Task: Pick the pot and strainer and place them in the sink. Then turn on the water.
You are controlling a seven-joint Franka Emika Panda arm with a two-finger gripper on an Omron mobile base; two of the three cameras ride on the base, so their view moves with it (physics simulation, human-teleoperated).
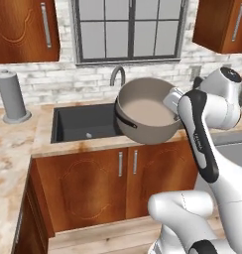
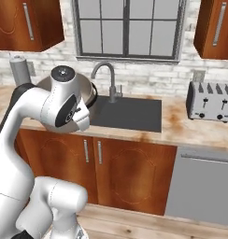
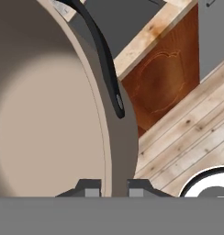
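Observation:
The grey-taupe pot (image 1: 145, 113) hangs tilted in the air, its open side toward the left base camera, over the right end and front edge of the dark sink (image 1: 81, 124). My gripper (image 3: 114, 187) is shut on the pot's (image 3: 49, 114) rim wall, one finger inside and one outside, below a black side handle (image 3: 107, 64). In the right base view the pot (image 2: 87, 91) peeks out behind my arm, left of the sink (image 2: 130, 114). The strainer is out of view. No water shows at the grey tap (image 1: 118, 74).
A tall grey canister (image 1: 12, 96) stands on the counter left of the sink. A toaster (image 2: 210, 100) sits on the counter to the right, above a grey dishwasher front (image 2: 204, 186). Wooden cabinet doors (image 1: 120, 181) run below the sink.

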